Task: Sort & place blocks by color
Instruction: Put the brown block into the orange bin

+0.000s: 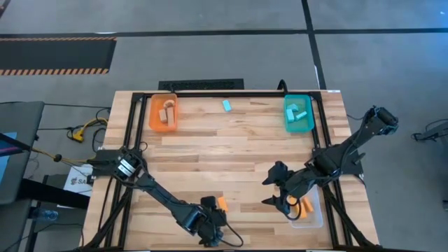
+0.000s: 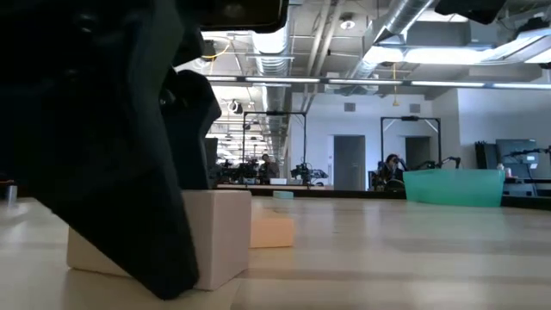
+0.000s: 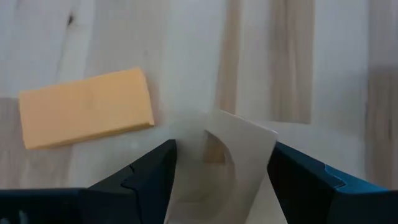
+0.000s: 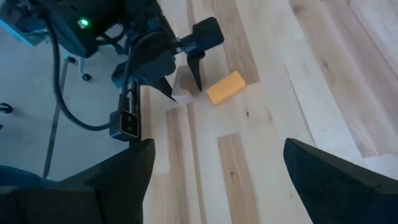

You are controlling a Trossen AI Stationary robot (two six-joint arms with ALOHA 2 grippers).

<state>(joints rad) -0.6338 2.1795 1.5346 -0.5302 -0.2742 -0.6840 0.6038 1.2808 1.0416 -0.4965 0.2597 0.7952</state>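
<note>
Block position: I see the pale wood block on the desk between the left pincer fingers, not yet clamped; orange block just beside. Right pincer spread wide.

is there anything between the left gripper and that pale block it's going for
No. The left gripper already straddles the pale wood block, a finger on each side, at the table's near edge. An orange block lies just beside it, apart and outside the fingers.
</note>
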